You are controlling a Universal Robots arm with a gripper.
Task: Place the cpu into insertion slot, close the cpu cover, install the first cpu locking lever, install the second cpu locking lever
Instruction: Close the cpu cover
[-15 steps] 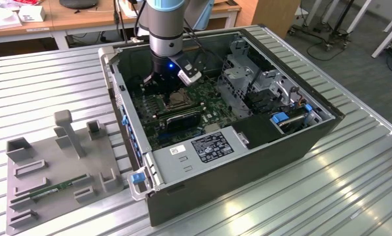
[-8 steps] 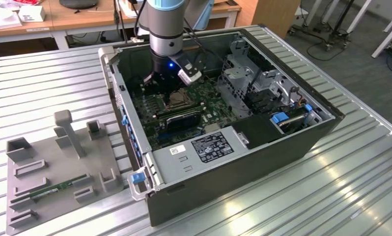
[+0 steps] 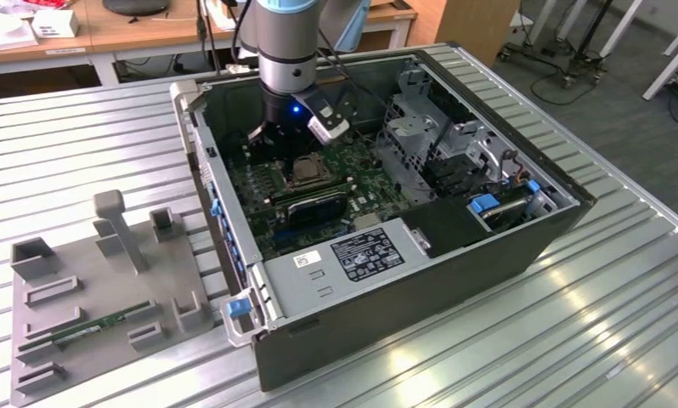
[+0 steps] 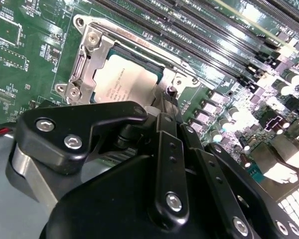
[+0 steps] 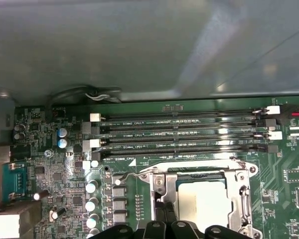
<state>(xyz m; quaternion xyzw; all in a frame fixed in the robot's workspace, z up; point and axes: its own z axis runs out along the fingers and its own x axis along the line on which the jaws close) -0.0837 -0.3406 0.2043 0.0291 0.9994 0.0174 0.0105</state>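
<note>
We start with the slatted metal table [image 3: 566,323], and on it the open computer case [image 3: 430,289] lies on its side with its inside facing up. The robot arm [image 3: 288,42] comes straight down into the case near its far wall. On the table, to the exterior view's left of the case, sits a grey fixture tray [image 3: 101,280]. Inside the case we see the green motherboard [image 3: 362,183], and the gripper [image 3: 277,144] hangs low over it. The long black memory slots [image 5: 179,134] run side by side in a row, and the insertion slot [image 3: 307,172] sits just beside them. In both wrist views the cpu cover [image 5: 241,199] [image 4: 87,55] lies flat on the socket. The cpu [image 5: 202,201] [image 4: 122,82] is seated in the slot, its pale metal face showing through the cover's cut-out. The gripper [image 4: 167,97] [image 5: 163,211] is right at the socket's edge, clenched, tips drawn together. A thin wire lever [image 5: 132,174] pokes out from a corner of the frame; we cannot tell whether it is latched. A green memory stick [image 3: 95,325] rests in the tray near its front edge.
</note>
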